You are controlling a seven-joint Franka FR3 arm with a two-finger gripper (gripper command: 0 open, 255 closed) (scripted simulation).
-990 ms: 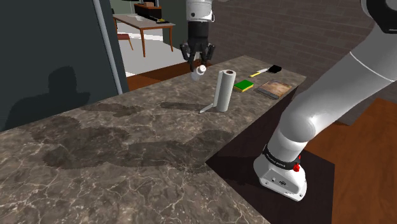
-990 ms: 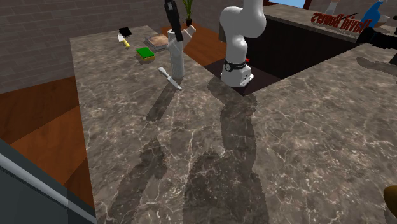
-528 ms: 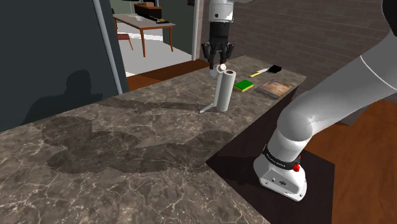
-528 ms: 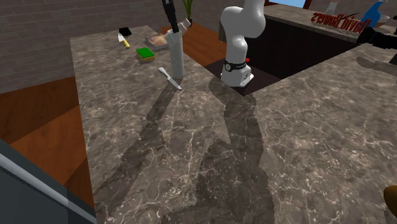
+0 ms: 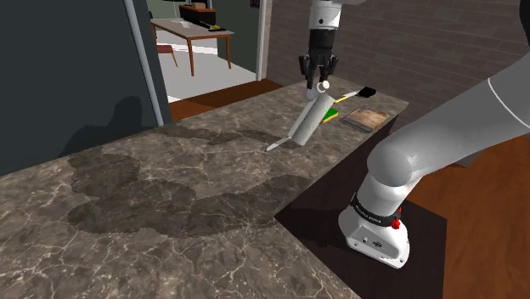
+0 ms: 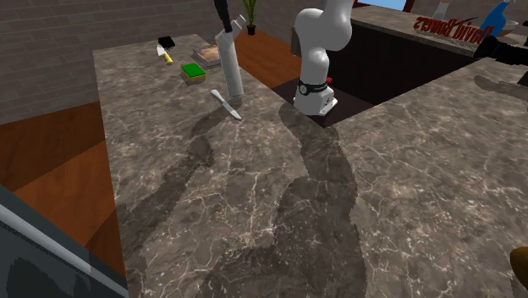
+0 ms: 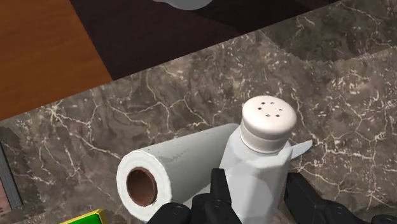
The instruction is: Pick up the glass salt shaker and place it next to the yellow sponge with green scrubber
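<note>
Shoulder view, marbled counter (image 5: 170, 212), brick wall (image 5: 425, 42), tool (image 5: 320, 81) gripping shaker (image 5: 323, 87)

Wrist view: sponge (image 7: 81, 217) cut off at frame edge, one corner visible. Knife (image 7: 302, 147) mostly hidden behind salt shaker (image 7: 254, 162) and paper towel roll (image 7: 184, 159). Shaker base covered by claw (image 7: 259, 189) fingers.

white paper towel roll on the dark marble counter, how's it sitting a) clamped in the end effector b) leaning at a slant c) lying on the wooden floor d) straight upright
b: the white paper towel roll leans at a clear slant on the dark marble counter, while the black end effector clasps the white salt shaker over its top end.
</note>
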